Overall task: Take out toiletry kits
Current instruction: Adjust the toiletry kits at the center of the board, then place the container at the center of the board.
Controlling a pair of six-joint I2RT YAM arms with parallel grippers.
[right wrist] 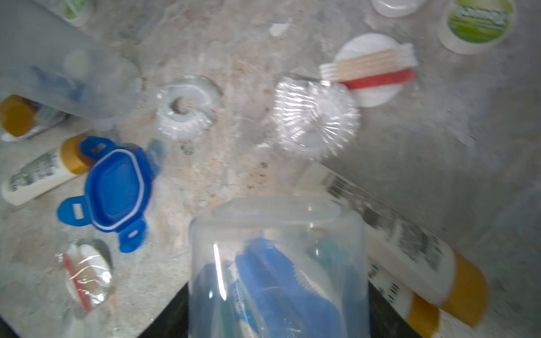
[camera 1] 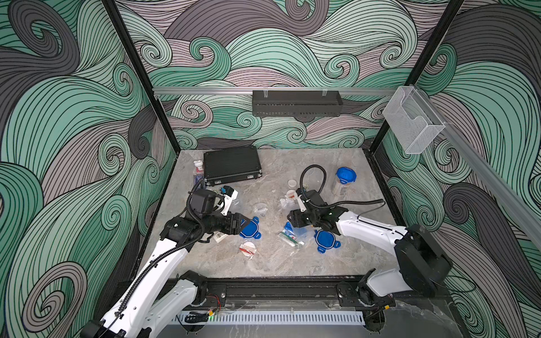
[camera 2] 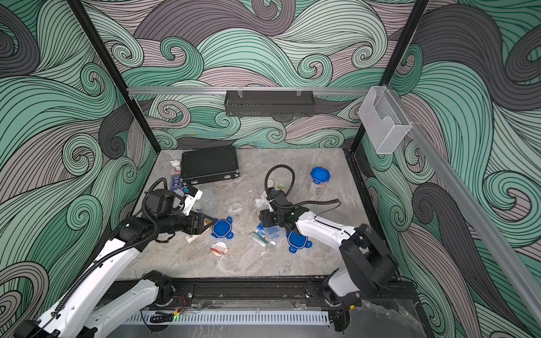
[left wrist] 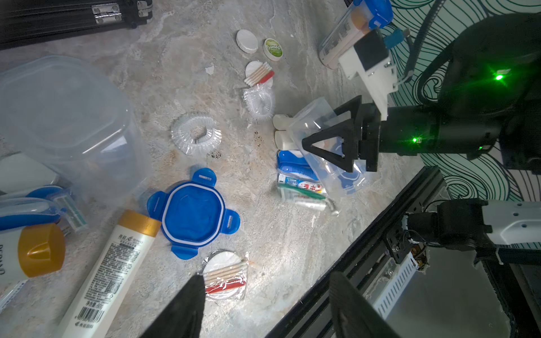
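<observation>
1. Walls [camera 1: 73, 131]: teal/grey swirl print on 3 sides. Black basket [camera 1: 295, 102] on back rail, clear holder [camera 1: 412, 123] on side rail.
2. Tabletop [camera 1: 292, 263]: grey marble, black case [camera 1: 231, 164] at back.
3. Toiletry kits [camera 1: 291, 237] scattered mid-table btw arms, blue lid [camera 1: 250, 229] beside.
4. Right gripper [left wrist: 322, 131] clamped on tilted clear tub [right wrist: 278, 234] w/ blue bits showing through from the table. Left gripper [camera 1: 245, 223] jaws apart, empty.

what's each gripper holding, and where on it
Right gripper clamps the clear container across its side walls; left gripper is open and empty.
</observation>
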